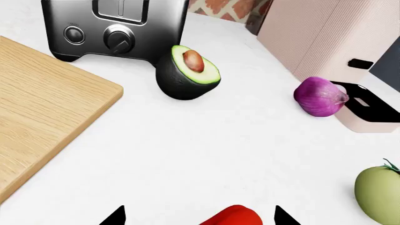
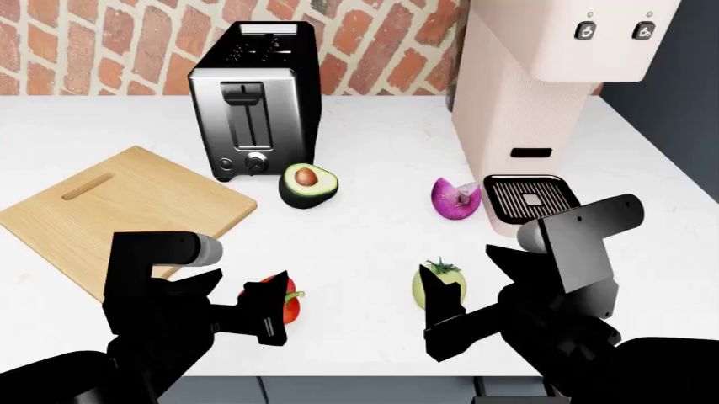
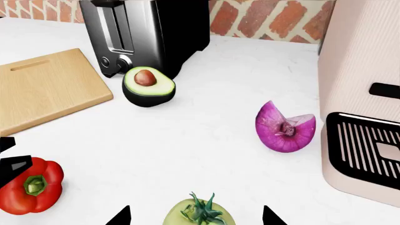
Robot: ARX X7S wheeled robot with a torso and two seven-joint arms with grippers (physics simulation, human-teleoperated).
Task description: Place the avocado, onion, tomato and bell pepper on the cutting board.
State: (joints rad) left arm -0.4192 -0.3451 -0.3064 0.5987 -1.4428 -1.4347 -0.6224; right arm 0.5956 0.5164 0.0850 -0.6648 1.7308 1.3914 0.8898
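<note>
White surface (image 2: 371,244) carries all four vegetables, none on the cutting board (image 2: 124,206). My left end effector (image 1: 195,216) is released around the bell pepper (image 2: 286,305), my right end effector (image 3: 195,216) released around the tomato (image 3: 198,213). My right wrist view shows the onion's (image 3: 285,129) cut layers; the avocado (image 2: 306,184) is beside the toaster (image 2: 256,101).

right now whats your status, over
Left tool open over glossy red bell pepper. Right tool open over pale green tomato. Light-wood cutting board bare. Nothing blocking.
</note>
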